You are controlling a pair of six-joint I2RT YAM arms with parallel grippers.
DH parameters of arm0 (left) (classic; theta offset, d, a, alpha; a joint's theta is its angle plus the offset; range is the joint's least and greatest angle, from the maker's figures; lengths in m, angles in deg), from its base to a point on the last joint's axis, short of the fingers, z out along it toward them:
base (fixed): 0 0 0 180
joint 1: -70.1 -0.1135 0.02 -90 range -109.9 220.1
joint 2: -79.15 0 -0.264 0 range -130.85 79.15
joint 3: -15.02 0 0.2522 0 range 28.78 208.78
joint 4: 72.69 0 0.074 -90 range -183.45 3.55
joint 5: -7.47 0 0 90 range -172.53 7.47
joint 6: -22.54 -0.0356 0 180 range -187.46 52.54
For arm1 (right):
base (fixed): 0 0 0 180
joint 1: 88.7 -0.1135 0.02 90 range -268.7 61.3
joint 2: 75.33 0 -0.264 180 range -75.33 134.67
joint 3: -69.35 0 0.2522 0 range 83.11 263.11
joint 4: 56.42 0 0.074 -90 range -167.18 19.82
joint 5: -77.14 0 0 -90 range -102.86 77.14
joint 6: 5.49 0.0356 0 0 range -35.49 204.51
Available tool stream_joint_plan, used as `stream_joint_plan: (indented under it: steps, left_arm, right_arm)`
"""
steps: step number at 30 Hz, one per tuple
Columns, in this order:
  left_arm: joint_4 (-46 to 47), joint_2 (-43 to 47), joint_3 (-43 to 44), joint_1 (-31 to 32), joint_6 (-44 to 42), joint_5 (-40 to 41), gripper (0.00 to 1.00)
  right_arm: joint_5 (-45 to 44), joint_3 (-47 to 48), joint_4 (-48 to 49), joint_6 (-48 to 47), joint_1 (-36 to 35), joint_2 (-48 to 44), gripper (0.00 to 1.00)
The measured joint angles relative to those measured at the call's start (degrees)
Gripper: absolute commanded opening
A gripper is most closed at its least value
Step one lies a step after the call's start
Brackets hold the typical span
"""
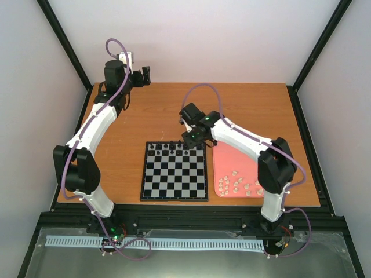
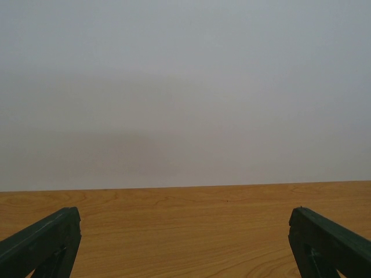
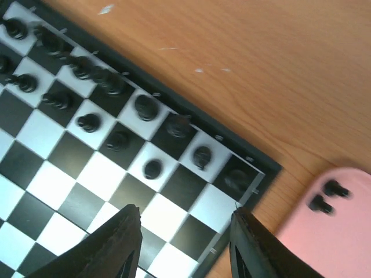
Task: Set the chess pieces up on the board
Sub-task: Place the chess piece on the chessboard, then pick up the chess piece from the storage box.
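The board (image 1: 174,180) lies in the middle of the table, with black chess pieces (image 1: 173,148) lined up along its two far rows. My right gripper (image 1: 194,138) hovers over the board's far right corner. In the right wrist view its fingers (image 3: 128,231) stand apart, open over bare squares, with nothing between them. Black pieces (image 3: 146,107) fill the squares along the board's border (image 3: 191,110), the corner one (image 3: 237,179) blurred. Two more black pieces (image 3: 327,196) lie on the pink tray (image 3: 336,231). My left gripper (image 1: 144,75) is open at the far left corner, away from the board.
The pink tray (image 1: 232,159) sits right of the board, with several cream-white pieces (image 1: 237,185) at its near end. The left wrist view shows only bare wood (image 2: 185,231), the grey wall and the left gripper (image 2: 185,217) spread wide.
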Motion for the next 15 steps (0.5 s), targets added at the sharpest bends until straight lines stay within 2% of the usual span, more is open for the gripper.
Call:
stream_joint_plan:
  steps: [6, 11, 15]
  left_arm:
    - [-0.1, 0.0, 0.0, 0.0, 0.0, 0.0, 1.00]
    - [-0.1, 0.0, 0.1, 0.1, 0.0, 0.0, 1.00]
    - [-0.3, 0.0, 0.3, 0.2, 0.0, 0.0, 1.00]
  right_arm:
    - [-3.9, -5.1, 0.7, 1.3, 6.1, -6.3, 0.51]
    - [-5.9, -9.6, 1.5, 1.7, 12.2, -5.8, 0.45]
    - [-5.8, -10.6, 2.3, 1.9, 13.9, -3.0, 0.45]
